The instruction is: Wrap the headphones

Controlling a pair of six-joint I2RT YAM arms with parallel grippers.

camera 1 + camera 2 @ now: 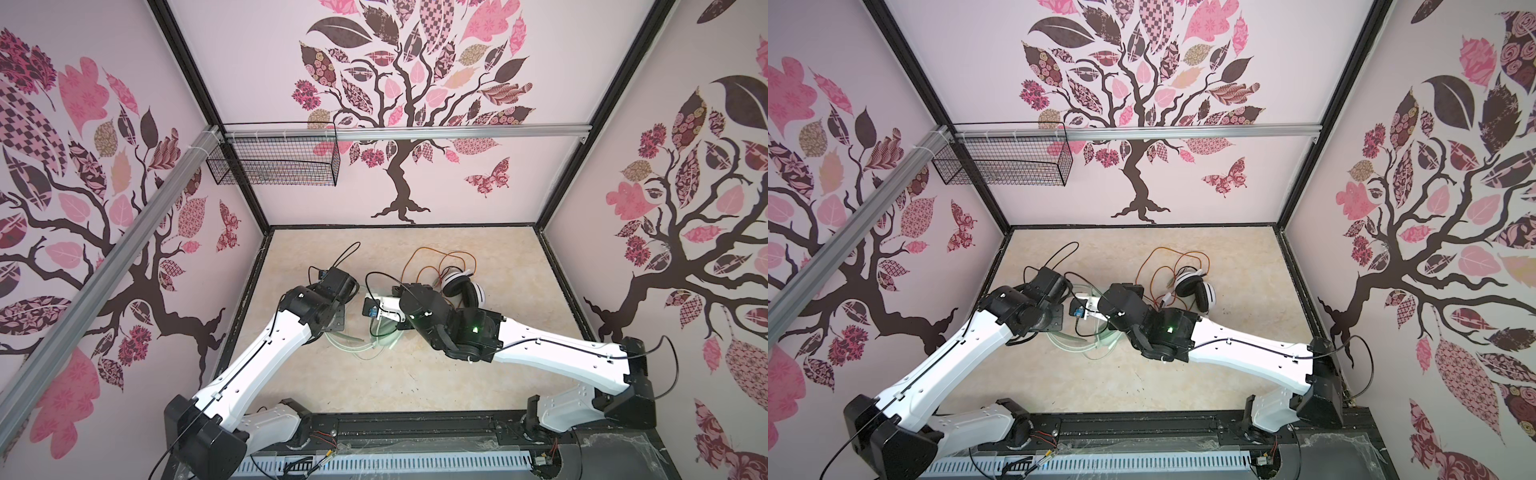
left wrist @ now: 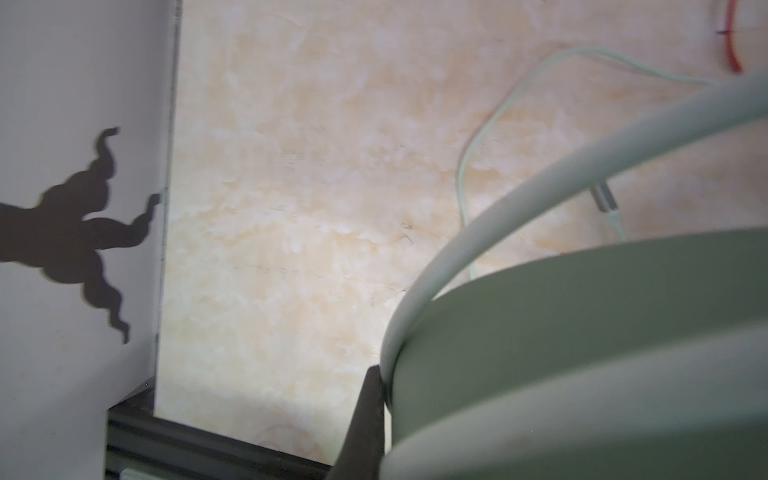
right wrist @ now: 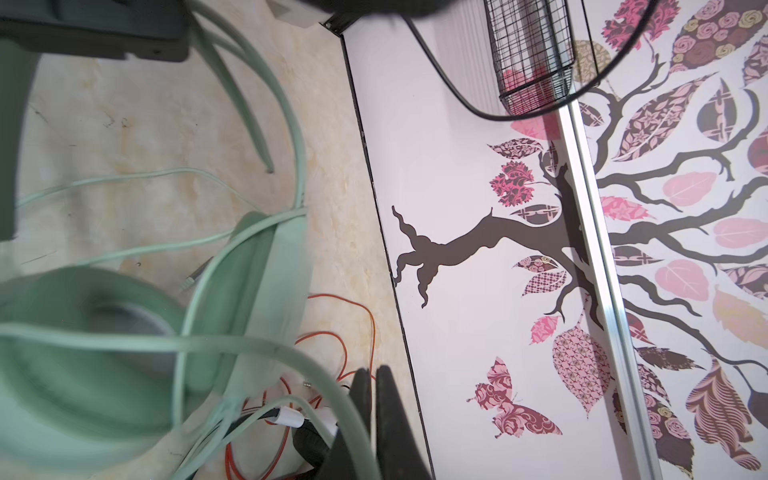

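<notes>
Mid-worktop (image 1: 332, 386), I am wrapping the mint-green headphones (image 3: 83, 353): my left jaws are clamped shut on the set, and my right jaws are closed against its pale cord (image 3: 232, 345), whether pinching it I cannot tell. The next move, I judge, is to loop the cord round the band. The white headphones (image 1: 461, 289) lie just beyond, unwrapped.

- Mostly hidden beneath both arms in both top views, blurred and cropped in wrist views: mint-green headphones (image 1: 385, 332).
- Partly behind right arm: white headphones (image 1: 459, 289).
</notes>
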